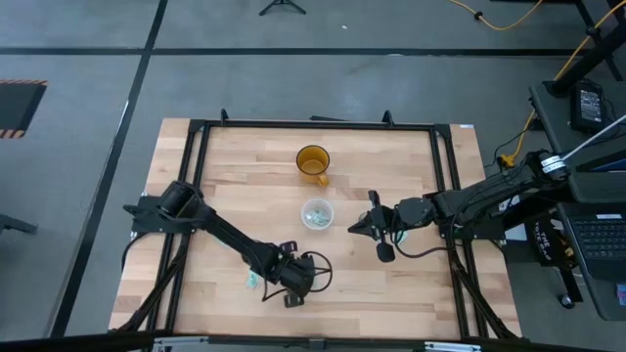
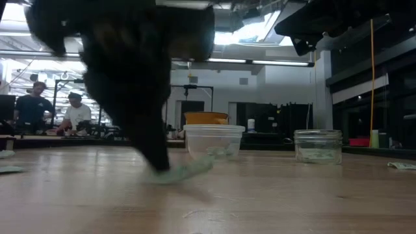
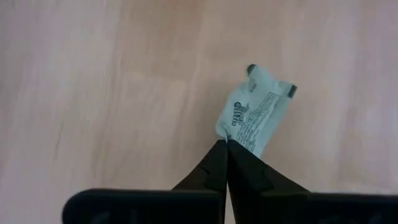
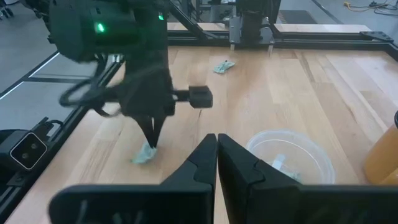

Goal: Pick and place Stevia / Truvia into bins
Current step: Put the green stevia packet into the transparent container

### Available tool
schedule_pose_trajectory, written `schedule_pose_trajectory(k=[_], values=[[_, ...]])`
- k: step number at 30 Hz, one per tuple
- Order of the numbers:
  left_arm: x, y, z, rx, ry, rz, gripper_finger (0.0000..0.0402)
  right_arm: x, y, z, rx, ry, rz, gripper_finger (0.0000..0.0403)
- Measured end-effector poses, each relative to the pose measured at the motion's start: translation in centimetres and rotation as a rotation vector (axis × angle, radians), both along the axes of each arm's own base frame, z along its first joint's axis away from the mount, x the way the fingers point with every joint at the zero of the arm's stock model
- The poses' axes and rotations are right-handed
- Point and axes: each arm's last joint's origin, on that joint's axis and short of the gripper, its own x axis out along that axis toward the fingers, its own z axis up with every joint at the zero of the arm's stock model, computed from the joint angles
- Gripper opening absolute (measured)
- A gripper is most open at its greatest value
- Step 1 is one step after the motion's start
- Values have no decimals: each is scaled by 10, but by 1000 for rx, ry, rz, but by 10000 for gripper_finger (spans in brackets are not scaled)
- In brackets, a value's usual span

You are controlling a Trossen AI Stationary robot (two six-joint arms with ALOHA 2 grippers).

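My left gripper (image 1: 286,293) stands near the table's front edge, shut on a pale green-and-white Stevia / Truvia packet (image 3: 255,112); the same packet (image 2: 185,170) shows low over the wood in the low view. Another packet (image 1: 251,281) lies flat just left of that gripper. The clear plastic bin (image 1: 317,213) at mid-table holds a few packets. A small jar-like bin (image 2: 318,146) with packets inside shows in the low view and, in part, beside my right gripper in the high view. My right gripper (image 4: 216,143) hovers shut and empty to the right of the clear bin. My left gripper pinches the packet by one edge near a corner (image 3: 231,138), between its two fingertips. The fingers come from above, slanting down. The rest of the packet sticks out past the tips, tilted and close to the tabletop; I cannot tell whether it is clear of the wood.
An amber handled cup (image 1: 313,161) stands behind the clear bin. Loose packets lie at the low view's left edge (image 2: 8,169) and right edge (image 2: 403,166). A black frame rail (image 1: 445,196) borders the table. People sit in the room behind.
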Motion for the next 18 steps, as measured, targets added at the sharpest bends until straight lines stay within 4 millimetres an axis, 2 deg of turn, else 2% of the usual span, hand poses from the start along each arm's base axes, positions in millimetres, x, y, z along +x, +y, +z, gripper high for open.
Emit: schedule_pose_trajectory(k=[3,9,18], values=[[-2,-1,18,9,-55,-33,2,0,0,0,19,3,-6,19],[-7,-5,36,69,-122,-109,1,0,0,0,24,6,-9,19],[-10,-2,48,66,-122,-166,2,-1,0,-2,41,28,-18,19]])
